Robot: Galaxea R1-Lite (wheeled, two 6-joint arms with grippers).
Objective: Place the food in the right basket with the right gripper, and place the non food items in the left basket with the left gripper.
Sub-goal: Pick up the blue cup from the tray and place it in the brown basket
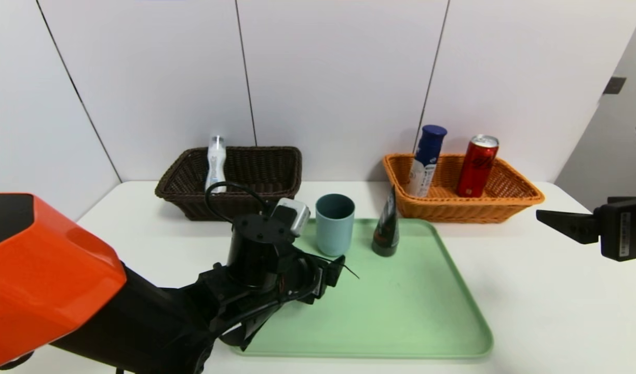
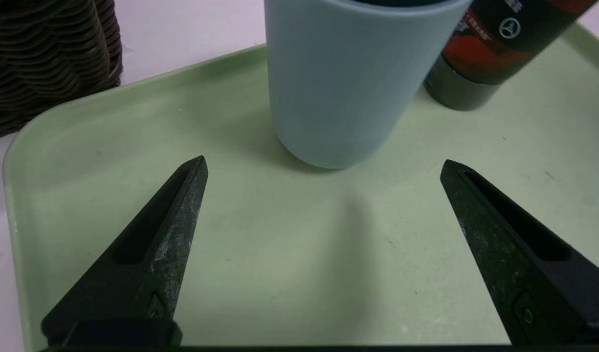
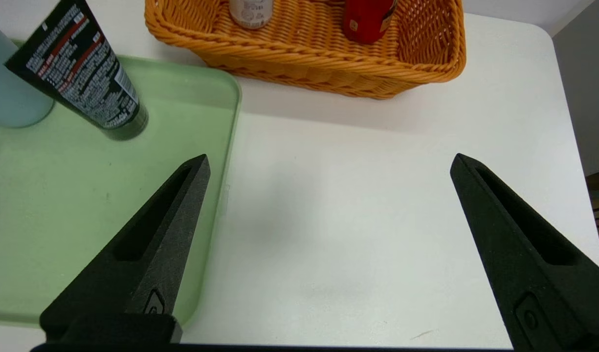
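Brown basket (image 1: 193,199) holding clear bottle (image 1: 216,163), orange basket (image 1: 468,212) holding two drinks (image 1: 425,162)

Two baskets (image 1: 229,200), two bottles (image 1: 216,163), one cup (image 1: 334,228).

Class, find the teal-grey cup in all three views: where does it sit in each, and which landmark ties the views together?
Head view: the cup stands just right of the picture's centre, on the tray's far part.
Left wrist view: same cup, large, its rim cut off by the picture's edge, beyond the open left claw.
Right wrist view: only partly shown, behind the dark tube.
Shared landmark: the green tray.
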